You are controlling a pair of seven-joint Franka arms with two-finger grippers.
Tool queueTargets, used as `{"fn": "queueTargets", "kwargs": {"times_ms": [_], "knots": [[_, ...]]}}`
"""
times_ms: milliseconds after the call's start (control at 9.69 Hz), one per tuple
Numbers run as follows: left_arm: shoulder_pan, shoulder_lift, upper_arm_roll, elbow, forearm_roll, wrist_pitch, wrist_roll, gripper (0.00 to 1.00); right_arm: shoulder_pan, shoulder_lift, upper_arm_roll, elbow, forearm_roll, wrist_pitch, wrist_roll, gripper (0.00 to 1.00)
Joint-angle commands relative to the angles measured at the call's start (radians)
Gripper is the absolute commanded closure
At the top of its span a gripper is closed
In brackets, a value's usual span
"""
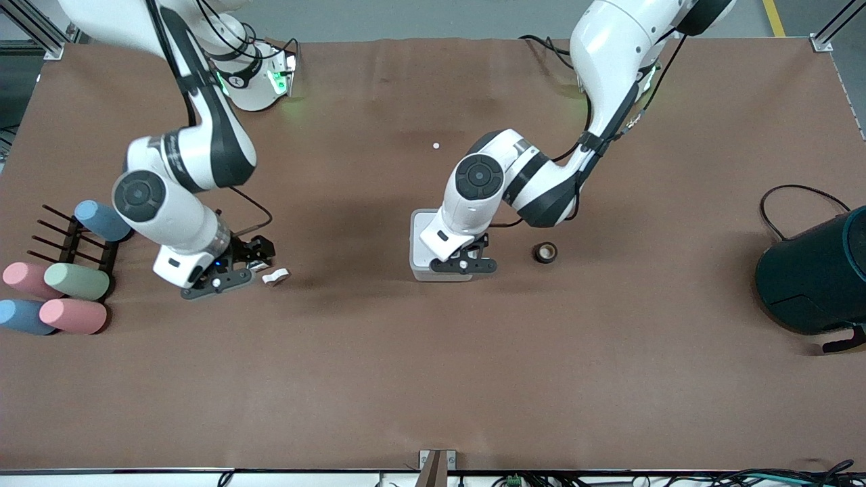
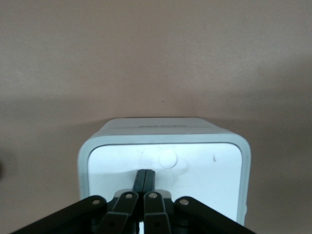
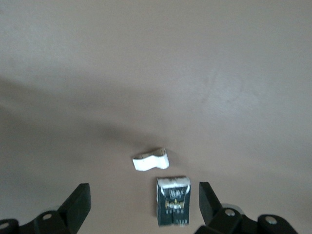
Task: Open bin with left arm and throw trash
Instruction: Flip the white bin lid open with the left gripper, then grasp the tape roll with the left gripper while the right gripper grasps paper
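The white bin (image 2: 165, 161) sits mid-surface with its flat lid closed; the left gripper (image 2: 145, 181) rests on the lid, fingers together. Three pieces of trash are outside the bin. The black ring (image 1: 545, 252) lies beside the bin, toward the left arm's end. Toward the right arm's end, the right gripper (image 3: 145, 202) hangs well above the table with fingers apart over the foil packet (image 3: 172, 201), the white scrap (image 3: 151, 160) just beside. Opening and all three disposals appear outstanding.
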Motion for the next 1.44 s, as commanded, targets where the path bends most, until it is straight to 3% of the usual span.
{"fn": "queueTargets", "kwargs": {"times_ms": [0,103,310,516,619,722,825,1032,1135,1341], "knots": [[-0.022,0.043,0.001,0.030,-0.007,0.044,0.001,0.99,-0.031,0.056,-0.001,0.005,0.081,0.021,-0.160,0.03],[-0.021,0.034,0.004,0.032,-0.006,0.039,-0.002,0.89,-0.036,0.059,-0.001,-0.001,0.082,0.021,-0.191,0.03],[0.013,-0.046,0.005,0.033,-0.011,-0.105,-0.001,0.50,-0.048,0.061,0.000,-0.060,0.083,0.110,-0.249,0.05],[0.064,-0.081,-0.005,0.108,-0.032,-0.264,0.020,0.48,-0.042,0.071,0.000,-0.099,0.088,0.170,-0.251,0.05],[0.088,-0.110,-0.004,0.111,-0.030,-0.322,0.033,0.35,-0.041,0.094,0.000,-0.102,0.088,0.170,-0.253,0.06],[0.154,-0.164,-0.004,0.099,-0.030,-0.391,0.127,0.10,-0.041,0.105,-0.001,-0.114,0.088,0.185,-0.254,0.12],[0.209,-0.195,-0.004,0.078,-0.032,-0.488,0.284,0.01,-0.035,0.107,0.000,-0.124,0.088,0.195,-0.254,0.21],[0.310,-0.242,-0.034,-0.076,-0.030,-0.458,0.343,0.01,-0.033,0.119,0.000,-0.124,0.088,0.195,-0.253,0.38],[0.314,-0.276,-0.034,-0.193,-0.029,-0.370,0.338,0.01,-0.032,0.126,0.002,-0.122,0.091,0.199,-0.251,0.46],[0.329,-0.327,-0.034,-0.444,-0.027,-0.065,0.327,0.01,-0.033,0.145,0.006,-0.121,0.099,0.221,-0.251,0.56]]}}
